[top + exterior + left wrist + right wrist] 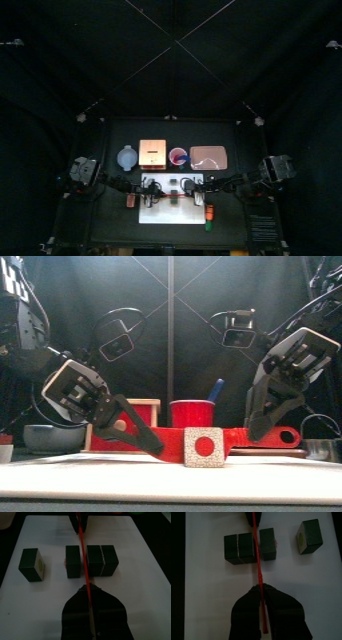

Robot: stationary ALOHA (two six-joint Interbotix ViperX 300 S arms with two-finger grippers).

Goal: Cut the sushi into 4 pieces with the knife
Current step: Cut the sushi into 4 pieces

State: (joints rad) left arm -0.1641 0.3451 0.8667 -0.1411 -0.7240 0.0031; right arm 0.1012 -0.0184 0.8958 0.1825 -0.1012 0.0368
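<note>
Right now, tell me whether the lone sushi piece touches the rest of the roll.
Apart. The left wrist view shows bare white board between the lone sushi piece and the rest of the roll.

Likely lab booth, black curtains [67, 60]

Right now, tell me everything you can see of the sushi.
The sushi is a roll of dark green blocks lying on the white board. One piece stands apart, already cut off. The other three sit in a row: a single block, then the red knife down in the seam, then two still joined. From the front its end face is pale and speckled with a red centre.
</note>
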